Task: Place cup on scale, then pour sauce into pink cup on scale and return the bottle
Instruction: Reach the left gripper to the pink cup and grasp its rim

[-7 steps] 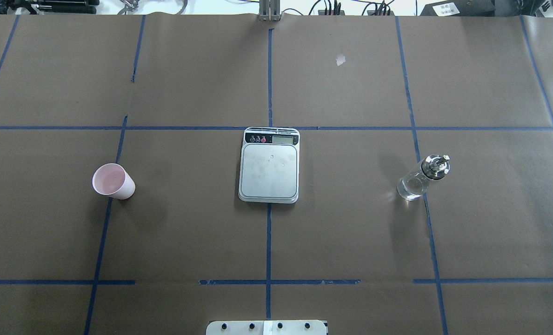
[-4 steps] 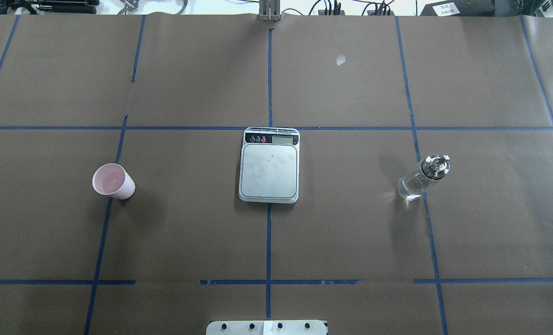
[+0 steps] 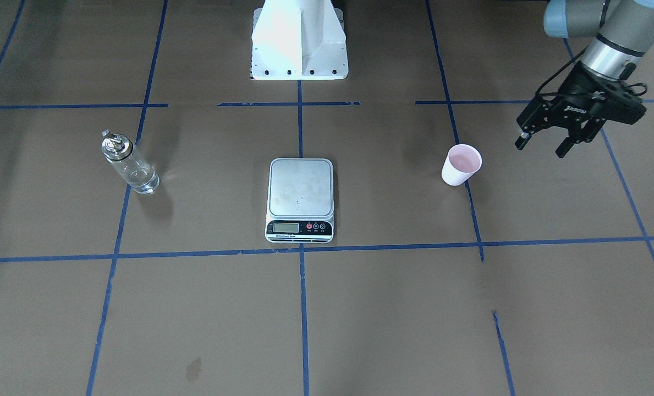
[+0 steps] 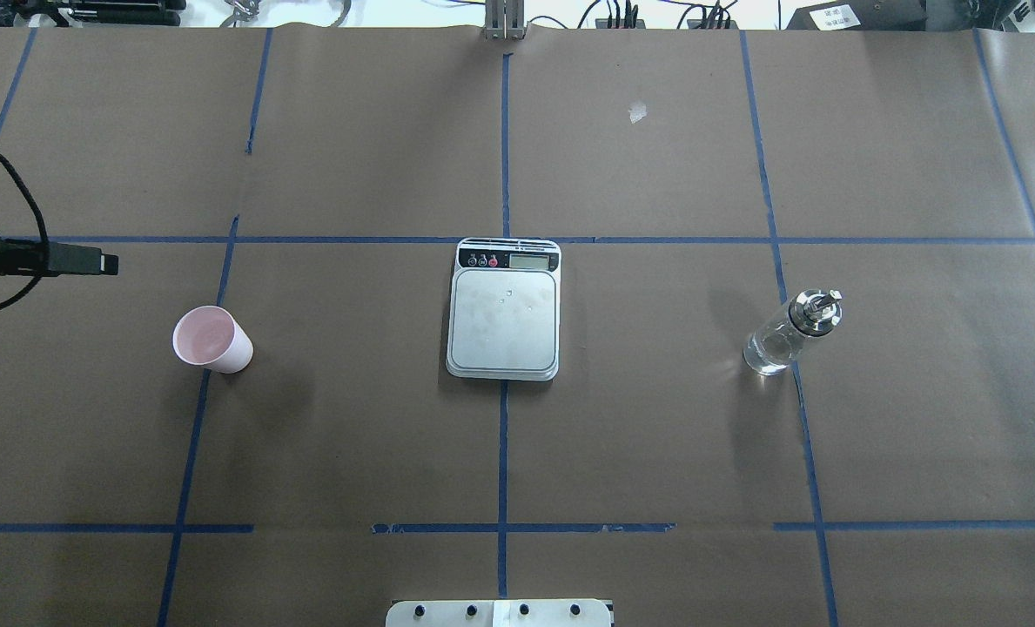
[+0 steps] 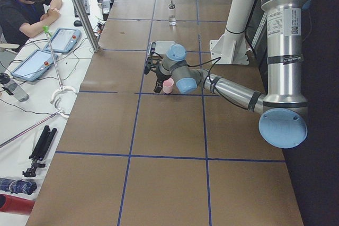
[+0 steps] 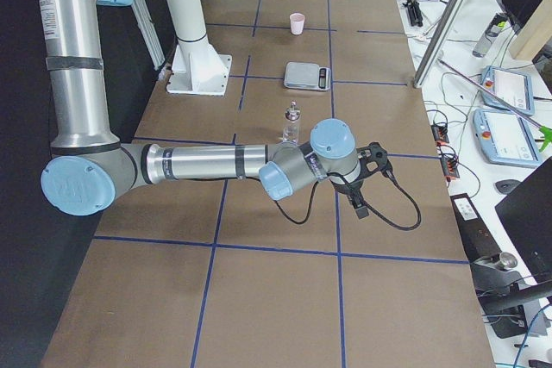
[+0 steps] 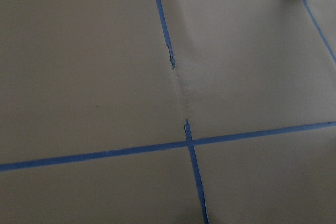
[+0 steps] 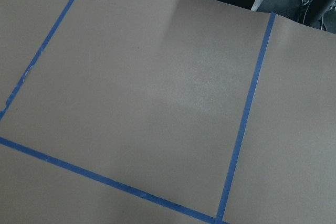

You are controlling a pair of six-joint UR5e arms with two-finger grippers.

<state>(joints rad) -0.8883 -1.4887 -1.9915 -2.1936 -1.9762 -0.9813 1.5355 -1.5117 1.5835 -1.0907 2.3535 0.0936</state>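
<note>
Cup (image 3: 461, 165) stands upright on the table (image 3: 393, 308), mouth up and long axis vertical, on the robot's left side and well apart from the scale (image 3: 301, 187), which carries nothing on its platform. The left gripper (image 3: 541, 147) hangs near the cup on the side away from the scale, so the cup lies between the jaws and the scale. The front-facing view suggests the gripper is raised above the table, with its fingers (image 3: 522, 136) angled down toward the cup. The jaws stand wide apart, holding nothing and touching nothing; the gap looks ample for the cup's wall. Judgement: the left arm is the nearer one and suited to the pick, and the coming move requires it to close the gap sideways toward the cup and descend around it. The bottle (image 3: 130, 165) stands upright on the robot's right side, well apart from the scale. The right gripper (image 6: 360, 196) appears only in the right side view, near the bottle; whether its jaws are spread or closed cannot be told.
</note>
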